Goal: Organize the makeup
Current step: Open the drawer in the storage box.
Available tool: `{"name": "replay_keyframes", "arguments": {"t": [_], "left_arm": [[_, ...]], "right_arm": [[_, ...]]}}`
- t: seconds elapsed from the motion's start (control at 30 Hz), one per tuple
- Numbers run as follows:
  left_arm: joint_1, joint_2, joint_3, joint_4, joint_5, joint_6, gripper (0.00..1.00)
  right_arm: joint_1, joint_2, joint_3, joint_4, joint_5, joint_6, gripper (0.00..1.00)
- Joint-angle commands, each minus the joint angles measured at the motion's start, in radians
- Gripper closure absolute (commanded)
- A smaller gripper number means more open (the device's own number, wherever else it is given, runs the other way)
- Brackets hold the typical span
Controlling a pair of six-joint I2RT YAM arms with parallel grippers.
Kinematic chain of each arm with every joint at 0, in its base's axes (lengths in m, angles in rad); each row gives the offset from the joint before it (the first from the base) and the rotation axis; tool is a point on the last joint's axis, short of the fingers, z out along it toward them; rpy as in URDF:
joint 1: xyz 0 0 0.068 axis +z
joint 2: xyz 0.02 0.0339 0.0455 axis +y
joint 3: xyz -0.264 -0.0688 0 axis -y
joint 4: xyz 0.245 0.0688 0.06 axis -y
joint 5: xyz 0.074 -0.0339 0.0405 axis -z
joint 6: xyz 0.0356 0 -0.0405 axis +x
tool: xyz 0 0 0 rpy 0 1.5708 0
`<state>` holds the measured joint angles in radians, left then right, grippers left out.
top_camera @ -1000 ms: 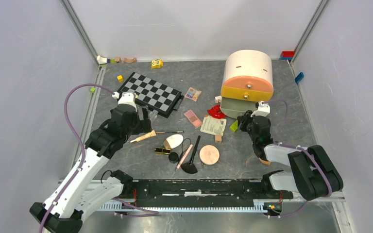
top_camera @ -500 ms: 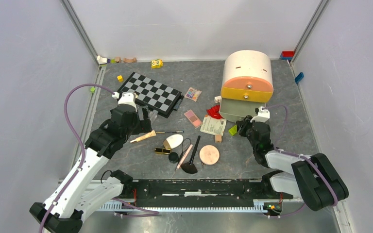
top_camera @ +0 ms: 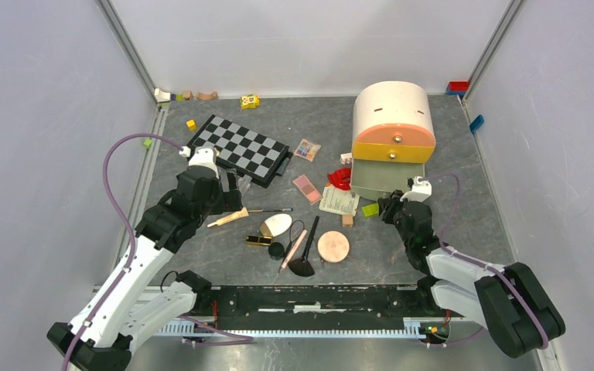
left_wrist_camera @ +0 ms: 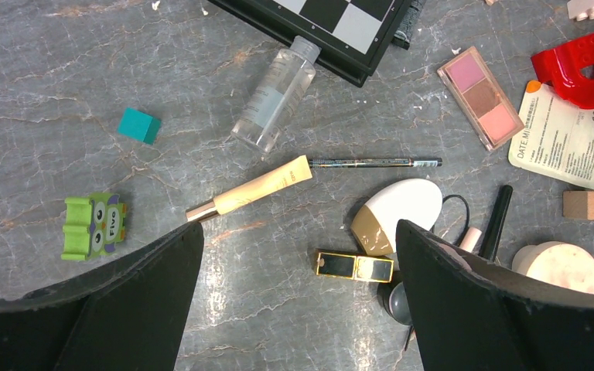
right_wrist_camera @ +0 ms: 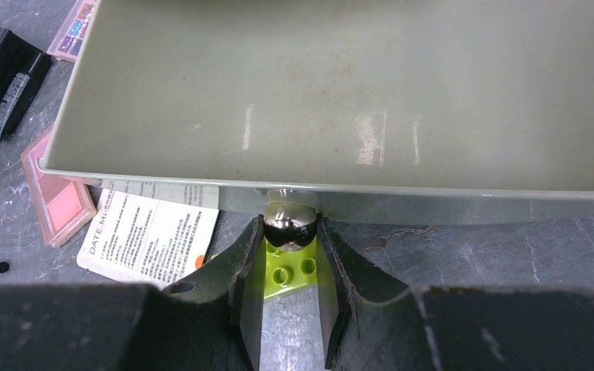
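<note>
Grey marble table [top_camera: 464, 193], white walls. Makeup [top_camera: 277, 225] lies loose mid-table, left of the open drawer [right_wrist_camera: 332, 93] – inside looks bare. Cream tube [left_wrist_camera: 249, 189] sits just below the left gripper [left_wrist_camera: 298, 232], jaws wide, long axis slanting across the gap. Right gripper [right_wrist_camera: 289, 227] is clamped on the drawer knob [right_wrist_camera: 289, 219] – so of the 2 arms, left is nearer.

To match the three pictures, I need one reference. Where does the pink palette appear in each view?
Top external: the pink palette sits in the centre, just left of the white printed sachet.
Left wrist: upper right, again left of the sachet.
Right wrist: at the left edge, left of the sachet.
Shared landmark: the sachet, beside the palette in all three.
</note>
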<state>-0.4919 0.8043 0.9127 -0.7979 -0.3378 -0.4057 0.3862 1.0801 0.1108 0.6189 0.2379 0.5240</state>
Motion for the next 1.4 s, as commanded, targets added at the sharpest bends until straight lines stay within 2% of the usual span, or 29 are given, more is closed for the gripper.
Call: {"name": "replay_keyframes", "arguments": {"t": [0.0,0.5,1.0,1.17,1.27,1.37], "left_arm": [[0.004,-0.007,0.008,0.028,0.008,0.022,0.00],[0.004,-0.008,0.006,0.028,0.006,0.021,0.00],[0.005,-0.008,0.006,0.028,0.006,0.021,0.00],[0.004,-0.007,0.006,0.028,0.008,0.021,0.00],[0.004,-0.007,0.007,0.028,0.008,0.021,0.00],[0.004,-0.007,0.006,0.029,0.008,0.021,0.00]], "right_arm": [[0.010,-0.043,-0.020,-0.053,0.012,-0.029,0.77],[0.010,-0.130,-0.017,-0.155,0.071,-0.100,0.75],[0.011,-0.170,-0.044,-0.171,0.013,-0.107,0.75],[0.010,-0.186,-0.047,-0.186,0.025,-0.108,0.68],[0.010,-0.186,-0.035,-0.201,0.030,-0.105,0.57],[0.010,-0.193,-0.021,-0.212,0.024,-0.104,0.52]]}}
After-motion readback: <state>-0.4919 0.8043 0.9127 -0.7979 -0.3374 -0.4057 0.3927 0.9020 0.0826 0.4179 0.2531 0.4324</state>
